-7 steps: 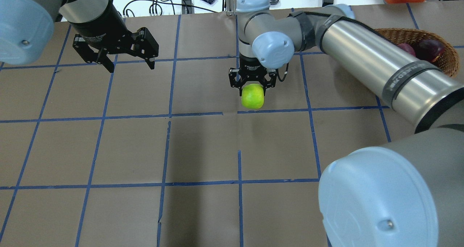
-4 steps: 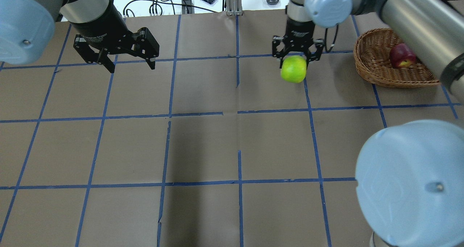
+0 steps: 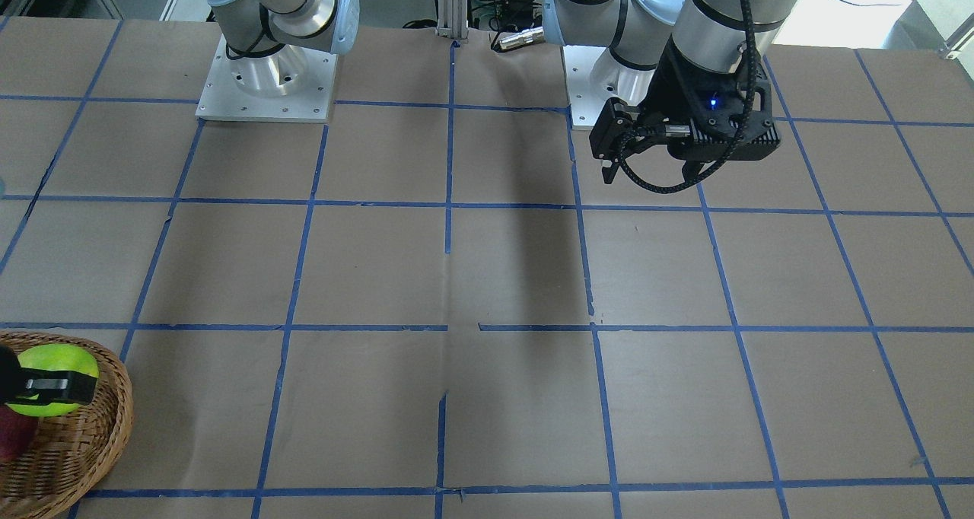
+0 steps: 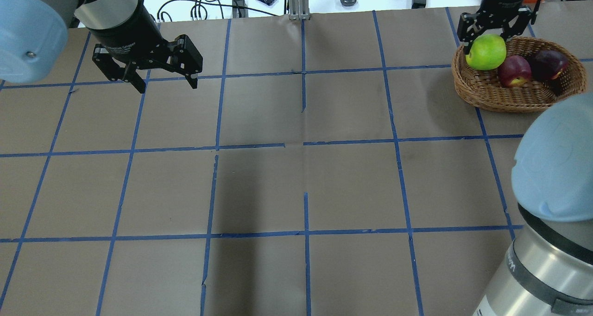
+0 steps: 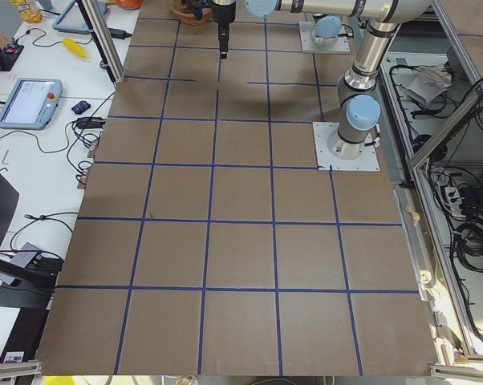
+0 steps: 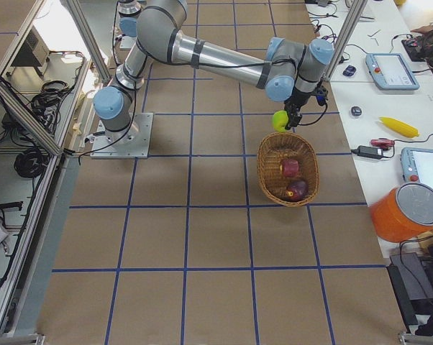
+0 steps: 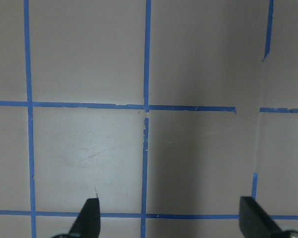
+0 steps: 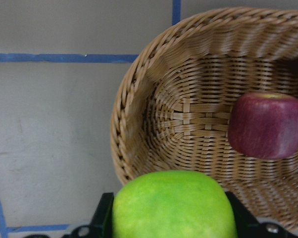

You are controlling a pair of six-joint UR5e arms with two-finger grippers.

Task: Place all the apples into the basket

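While the right gripper [image 4: 487,40] clamps the green apple [image 4: 485,53] over the basket's [image 4: 486,91] left rim, at the overhead view's upper right, it had best shift onto the bare weave, clear of the red apple [image 4: 513,71], lower, then release. At upper left the left gripper [image 4: 166,84] hangs spread and empty. Count: three apples, the red and maroon [image 4: 549,64] ones already inside; one basket; two grippers.

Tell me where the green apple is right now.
In the overhead view the green apple is at upper right, held by the right gripper over the left rim of the basket, just left of the red apple inside.
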